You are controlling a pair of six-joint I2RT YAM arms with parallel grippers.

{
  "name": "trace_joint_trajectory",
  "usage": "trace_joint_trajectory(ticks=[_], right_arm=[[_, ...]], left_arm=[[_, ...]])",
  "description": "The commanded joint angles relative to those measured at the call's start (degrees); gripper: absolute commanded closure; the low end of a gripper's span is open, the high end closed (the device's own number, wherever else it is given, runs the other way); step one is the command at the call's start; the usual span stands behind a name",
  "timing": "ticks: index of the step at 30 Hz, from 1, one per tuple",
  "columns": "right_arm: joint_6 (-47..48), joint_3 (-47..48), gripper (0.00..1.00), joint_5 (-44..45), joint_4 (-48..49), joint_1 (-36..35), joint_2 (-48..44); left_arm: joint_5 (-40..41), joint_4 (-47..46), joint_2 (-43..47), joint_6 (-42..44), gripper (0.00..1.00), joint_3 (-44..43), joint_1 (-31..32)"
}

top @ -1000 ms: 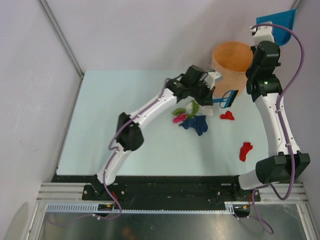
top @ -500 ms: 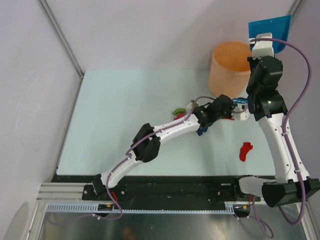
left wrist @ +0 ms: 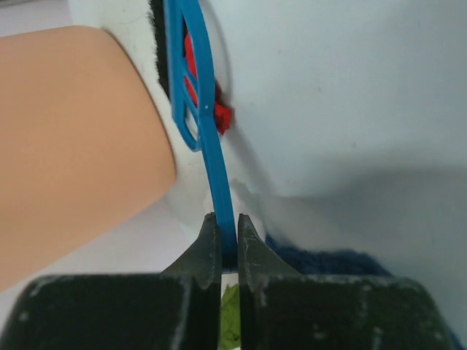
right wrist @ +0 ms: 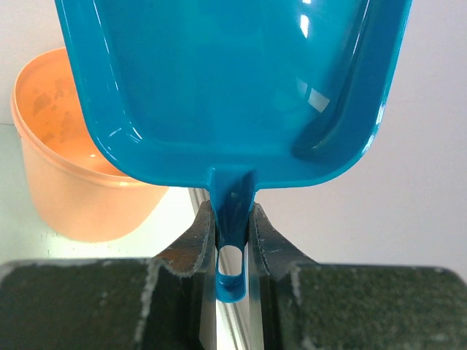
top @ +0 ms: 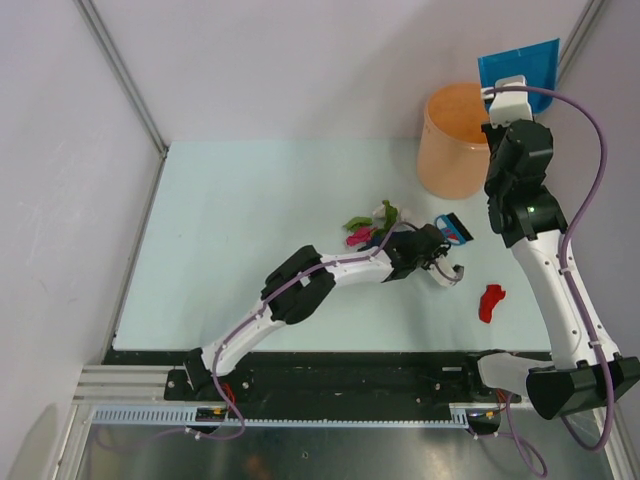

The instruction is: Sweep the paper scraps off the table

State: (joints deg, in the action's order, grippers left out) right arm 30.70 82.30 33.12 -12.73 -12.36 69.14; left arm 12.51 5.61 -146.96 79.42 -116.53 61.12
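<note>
The left gripper [top: 438, 254] sits low over the right middle of the table [top: 230, 220]. Its jaws are pressed together on the thin blue handle of a brush [left wrist: 191, 95]. In the left wrist view the handle runs edge-on away from the fingertips. A small red scrap [left wrist: 221, 117] lies right against the far side of the brush's open frame. A dark blue fuzzy wad [left wrist: 328, 259] lies on the table just right of the fingers, and a bit of green shows under them.

A cluster of green, pink and white scraps [top: 368, 224] lies on the table just far-left of the left gripper, close beside that arm's wrist. Another red scrap [top: 490, 301] lies alone nearer the near right edge, well apart from the cluster.

The right gripper [right wrist: 232, 219] is raised at the far right. Its jaws pinch the stub handle of a blue dustpan [right wrist: 233, 80], whose hollow side faces the wrist camera. From above, the dustpan hangs over the far right rim of an orange bucket [top: 452, 150]. The bucket stands upright at the far right of the table. Whether the pan touches the bucket cannot be told.
</note>
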Motion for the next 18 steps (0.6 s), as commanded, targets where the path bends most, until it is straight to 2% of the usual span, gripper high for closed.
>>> trace_joint_trajectory(ticks=[1, 6, 11, 16, 18], right_arm=[[0.8, 0.4, 1.0, 1.2, 1.1, -1.6, -0.2], [0.7, 0.4, 1.0, 2.8, -1.3, -4.2, -0.9], [-2.4, 0.8, 1.0, 4.3, -7.1, -9.0, -1.6], [-12.0, 1.9, 1.0, 2.7, -19.0, -13.5, -2.2], [-17.8, 1.9, 1.0, -1.2, -22.1, -14.5, -2.8]], left_arm=[[0.6, 3.8, 7.6, 5.8, 1.0, 8.8, 0.4], [3.5, 3.8, 13.5, 5.2, 1.0, 18.2, -0.7], [3.3, 3.9, 23.4, 1.0, 1.0, 33.3, -3.6], [1.7, 3.8, 30.8, -5.7, 1.0, 45.3, -6.8], [0.7, 4.2, 34.0, -9.0, 1.0, 47.6, -8.7]])
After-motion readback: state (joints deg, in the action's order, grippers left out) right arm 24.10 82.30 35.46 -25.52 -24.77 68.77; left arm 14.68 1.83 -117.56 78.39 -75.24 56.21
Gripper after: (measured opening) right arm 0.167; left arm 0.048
